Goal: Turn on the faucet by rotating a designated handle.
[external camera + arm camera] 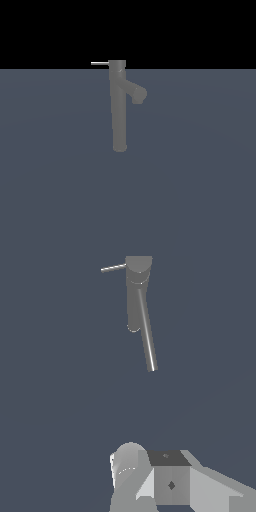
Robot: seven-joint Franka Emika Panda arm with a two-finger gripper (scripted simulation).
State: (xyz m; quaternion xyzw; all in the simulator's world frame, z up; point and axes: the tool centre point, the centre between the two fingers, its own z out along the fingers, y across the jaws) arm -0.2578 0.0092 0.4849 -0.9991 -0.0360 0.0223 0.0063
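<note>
Faucet (118, 107) upright, handle (99, 63) horizontal, unmarked

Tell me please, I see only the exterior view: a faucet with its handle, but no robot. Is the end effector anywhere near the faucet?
Observer: No. The wrist view shows pale boxy parts of the end effector, clearly apart from the faucet, with bare floor between them.
Operator: Is it open or shut?
Observer: I cannot tell. No fingers show in that view.
Operator: Does the wrist camera see the handle?
Observer: Yes. The handle is in sight, sticking out sideways from the faucet's top cap, and nothing touches it.
</note>
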